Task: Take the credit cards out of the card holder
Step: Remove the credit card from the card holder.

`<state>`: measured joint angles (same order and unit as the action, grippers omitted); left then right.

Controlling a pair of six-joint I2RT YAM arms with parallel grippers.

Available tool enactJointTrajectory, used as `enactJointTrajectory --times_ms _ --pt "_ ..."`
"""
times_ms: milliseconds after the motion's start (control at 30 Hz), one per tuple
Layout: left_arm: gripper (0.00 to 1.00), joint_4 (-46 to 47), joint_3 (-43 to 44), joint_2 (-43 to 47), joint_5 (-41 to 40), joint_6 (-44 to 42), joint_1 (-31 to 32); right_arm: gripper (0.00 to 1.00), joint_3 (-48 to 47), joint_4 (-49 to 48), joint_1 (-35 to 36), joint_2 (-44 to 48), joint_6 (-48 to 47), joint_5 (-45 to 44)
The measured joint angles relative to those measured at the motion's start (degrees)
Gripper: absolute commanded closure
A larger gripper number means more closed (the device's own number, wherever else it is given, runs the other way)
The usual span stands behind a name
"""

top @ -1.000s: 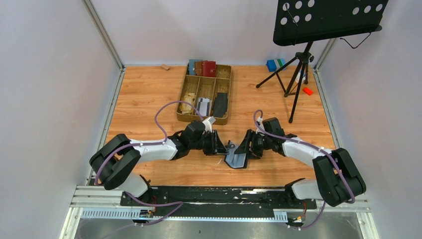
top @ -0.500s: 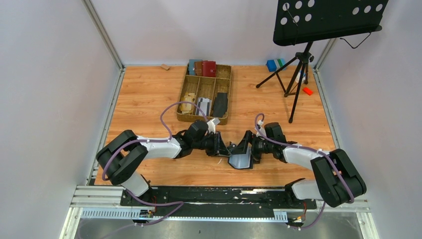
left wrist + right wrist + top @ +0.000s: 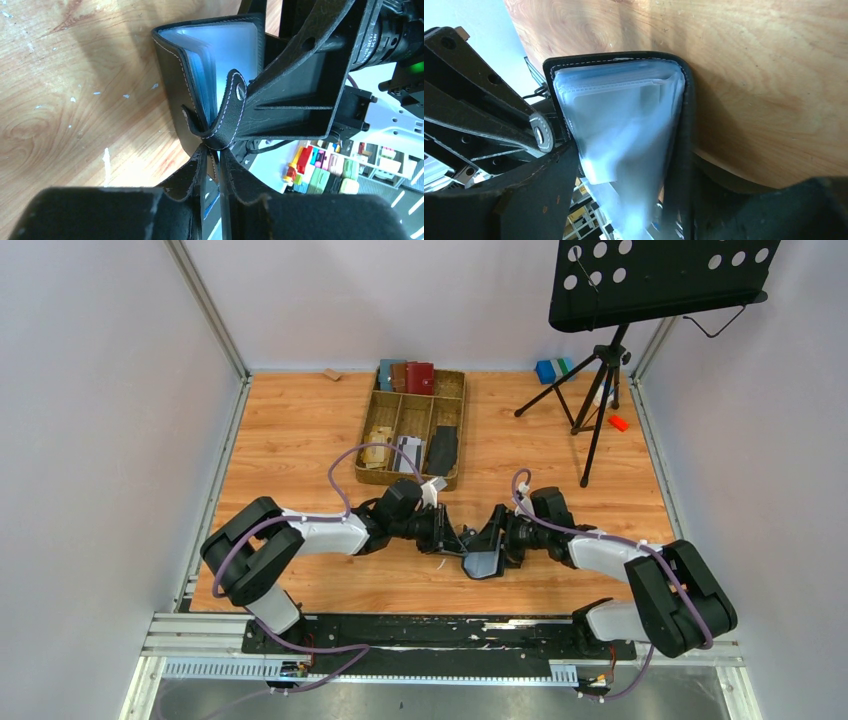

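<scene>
The holder [image 3: 483, 565] sat open at mid-counter [image 3: 300, 430], between the two claws and nearer than the tray [image 3: 452, 480]. Its grey-blue pages faced up and toward the near edge, and its long axis seemed to run claw to claw. The left claw [image 3: 212, 150] was clenched on the tab [image 3: 227, 107]. The right claw [image 3: 494, 542] straddled the pages, but I could not tell if it gripped. Since a second earlier, the left claw had moved slightly rightward and the holder looked much the same.

Your card holder [image 3: 483, 562]: black, white-stitched, propped open and tilted at the table's [image 3: 300, 420] front middle. Grey-blue sleeve pages [image 3: 624, 75] fan out. The closure tab [image 3: 227, 112] loops loose, unsnapped. One pale credit card [image 3: 619, 130] shows faintly through the top sleeve.
</scene>
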<state>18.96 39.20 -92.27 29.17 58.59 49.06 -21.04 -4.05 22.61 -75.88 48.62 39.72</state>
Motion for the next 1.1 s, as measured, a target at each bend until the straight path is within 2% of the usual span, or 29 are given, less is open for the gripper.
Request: enactJointTrajectory --times_ms 67,133,400,500,567,700,833,1100 --pt "0.83 -0.4 0.0 -0.1 0.1 -0.1 0.0 0.51 0.0 0.0 0.4 0.0 0.1 -0.2" --pt "0.85 -0.6 0.0 -0.2 0.2 -0.3 0.0 0.56 -0.1 0.2 0.5 0.1 0.3 -0.4" --pt "0.86 -3.4 1.1 0.4 -1.2 -1.2 0.1 0.61 -0.7 6.1 0.5 5.5 -1.0 -3.5" --pt "0.77 -4.9 1.1 0.9 -2.3 -1.5 0.1 0.63 -0.6 8.1 0.0 7.1 -1.7 -4.2" --pt "0.63 -5.5 1.2 0.9 -3.0 -1.6 0.1 0.64 -0.5 8.5 -0.3 7.6 -2.1 -4.2" --pt "0.42 -6.9 1.2 0.9 -4.1 -1.9 0.1 0.66 -0.4 8.9 -0.7 7.8 -2.6 -3.9" --pt "0.35 -7.6 1.2 1.0 -4.7 -1.7 0.2 0.69 -0.4 8.9 -1.0 7.6 -2.9 -3.1" --pt "0.31 -8.3 3.5 -3.8 -4.2 -2.0 2.4 0.69 -0.4 8.6 -2.1 6.6 -3.8 -0.8"
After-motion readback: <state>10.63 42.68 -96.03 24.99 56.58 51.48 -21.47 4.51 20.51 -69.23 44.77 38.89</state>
